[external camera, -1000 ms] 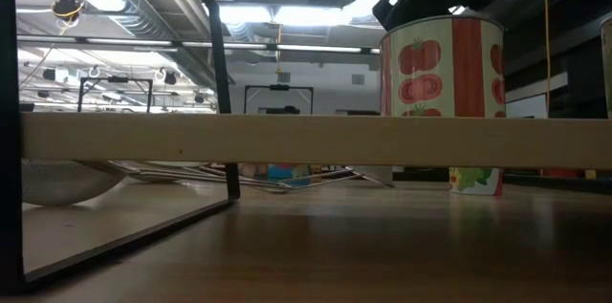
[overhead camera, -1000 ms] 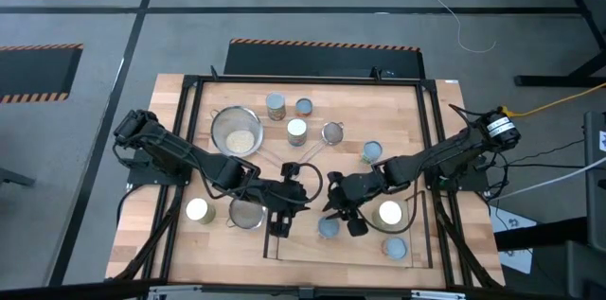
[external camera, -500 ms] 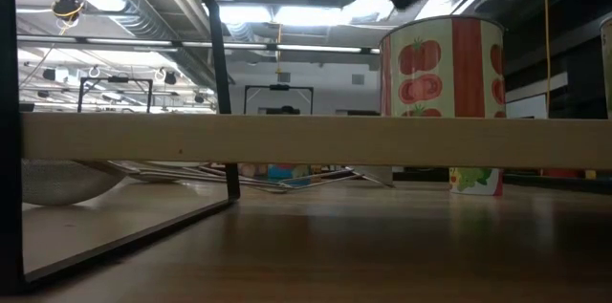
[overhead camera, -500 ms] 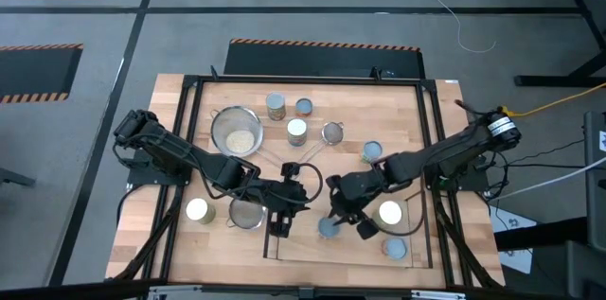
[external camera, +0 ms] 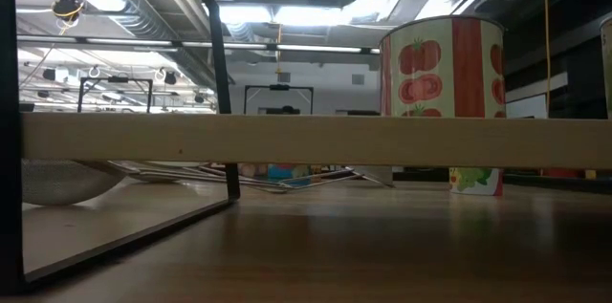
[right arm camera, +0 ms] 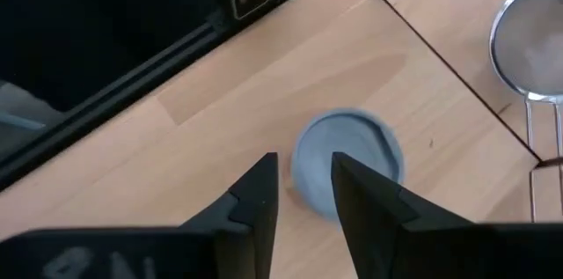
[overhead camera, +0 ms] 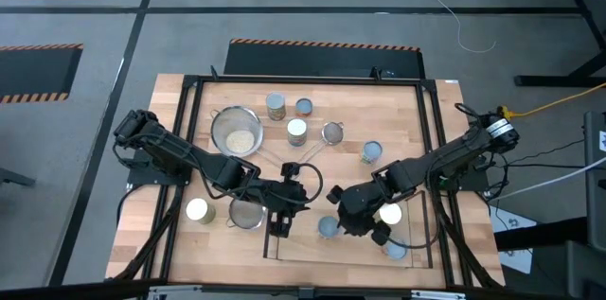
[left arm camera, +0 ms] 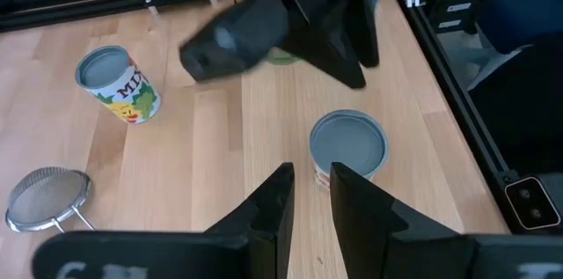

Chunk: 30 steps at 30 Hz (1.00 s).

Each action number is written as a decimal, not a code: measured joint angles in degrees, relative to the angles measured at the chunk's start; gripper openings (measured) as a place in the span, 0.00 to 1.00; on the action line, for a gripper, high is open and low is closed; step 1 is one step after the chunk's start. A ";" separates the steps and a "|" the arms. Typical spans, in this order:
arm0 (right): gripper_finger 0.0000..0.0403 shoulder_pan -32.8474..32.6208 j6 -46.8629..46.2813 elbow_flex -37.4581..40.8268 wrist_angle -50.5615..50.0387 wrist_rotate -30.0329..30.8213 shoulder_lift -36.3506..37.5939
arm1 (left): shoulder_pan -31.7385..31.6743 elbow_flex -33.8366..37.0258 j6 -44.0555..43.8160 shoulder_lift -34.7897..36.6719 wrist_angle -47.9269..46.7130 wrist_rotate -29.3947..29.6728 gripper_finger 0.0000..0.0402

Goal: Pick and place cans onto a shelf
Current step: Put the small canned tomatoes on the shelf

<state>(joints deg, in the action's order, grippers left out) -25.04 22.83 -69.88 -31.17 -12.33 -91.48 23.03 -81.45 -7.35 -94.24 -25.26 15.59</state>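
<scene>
Cans: in the high view four stand at the bench's (overhead camera: 180,243) far middle, and one grey-topped can (overhead camera: 329,228) stands on the shelf (overhead camera: 312,248), just beside the right tool (overhead camera: 352,226). Low view: a tomato-labelled can (external camera: 442,53) stands on the shelf board. Left wrist view: the left tool (left arm camera: 310,193) is slightly parted, holding nothing. Right wrist view: the right tool's fingers (right arm camera: 259,193) are slightly parted above the grey-topped can, gripping nothing.

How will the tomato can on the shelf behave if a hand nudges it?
The tomato can stands upright on the shelf, so it would probably slide, not roll. It looks stiff metal, unlikely to dent. A push high up might tip it.
</scene>
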 joint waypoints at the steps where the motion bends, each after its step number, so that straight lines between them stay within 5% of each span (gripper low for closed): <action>1: 0.28 0.00 0.10 -0.01 0.07 0.25 -0.53 | -0.02 0.00 0.00 0.00 0.00 0.00 0.17; 19: 0.28 -0.28 4.35 -0.01 0.98 3.69 -7.52 | -0.02 0.00 -0.02 -0.02 -0.09 0.00 0.17; 30: 0.10 -0.31 -2.41 -0.03 -0.63 4.70 -7.45 | -0.02 0.00 -0.02 -0.02 -0.07 0.00 0.17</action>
<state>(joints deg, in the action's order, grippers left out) -25.35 20.42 -69.91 -31.80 -7.64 -98.94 23.00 -81.45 -7.38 -94.26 -25.32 15.59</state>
